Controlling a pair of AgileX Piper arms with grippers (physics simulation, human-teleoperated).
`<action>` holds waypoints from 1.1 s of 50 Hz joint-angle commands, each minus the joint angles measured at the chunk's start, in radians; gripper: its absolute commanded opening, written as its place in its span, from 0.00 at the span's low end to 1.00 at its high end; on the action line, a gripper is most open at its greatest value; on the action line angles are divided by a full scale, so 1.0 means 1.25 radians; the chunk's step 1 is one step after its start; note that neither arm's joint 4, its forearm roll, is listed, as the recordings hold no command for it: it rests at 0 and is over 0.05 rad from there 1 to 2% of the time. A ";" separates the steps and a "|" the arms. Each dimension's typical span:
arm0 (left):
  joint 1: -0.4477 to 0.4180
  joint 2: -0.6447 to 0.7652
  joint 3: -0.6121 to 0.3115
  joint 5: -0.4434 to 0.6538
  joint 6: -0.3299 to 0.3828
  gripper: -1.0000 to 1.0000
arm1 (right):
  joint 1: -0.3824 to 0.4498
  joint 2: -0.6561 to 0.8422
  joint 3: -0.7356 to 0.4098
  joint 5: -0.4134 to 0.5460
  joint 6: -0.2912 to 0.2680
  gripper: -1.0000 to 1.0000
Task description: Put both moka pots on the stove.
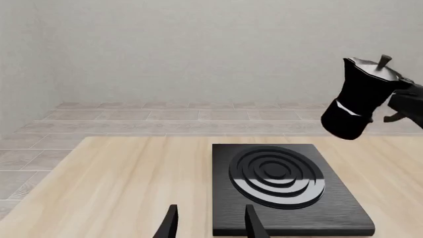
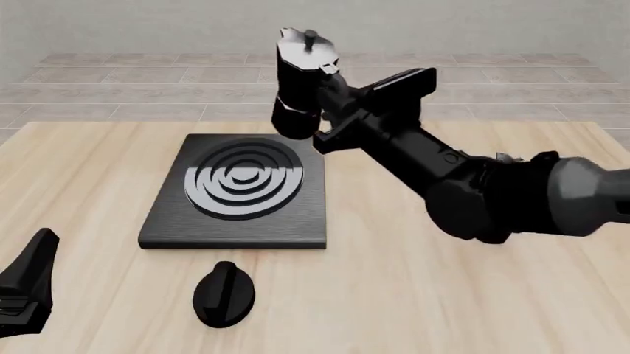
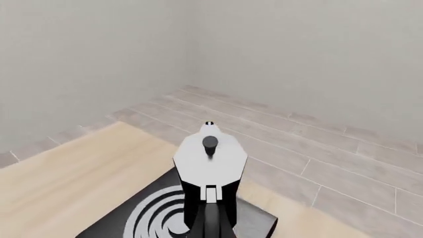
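One moka pot point(image 2: 300, 85) hangs tilted in the air, clamped by its handle in the right gripper point(image 2: 330, 88), above the far right edge of the stove point(image 2: 167, 221). The burner is bare, so neither pot is placed yet; the second pot cannot be made out with certainty. The left gripper point(image 1: 208, 223) is parted and empty, just short of the stove's near edge. No readable writing or brand shows.

Bright, even, sharp renders with soft shadows.
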 commanded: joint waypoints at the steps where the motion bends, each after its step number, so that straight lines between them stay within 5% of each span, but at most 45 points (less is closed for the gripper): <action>1: 0.000 0.000 0.000 0.000 0.000 1.00 | 0.048 0.079 -0.145 0.021 -0.013 0.00; 55: 0.000 0.000 0.000 0.000 0.000 1.00 | 0.139 0.304 -0.384 0.079 0.040 0.00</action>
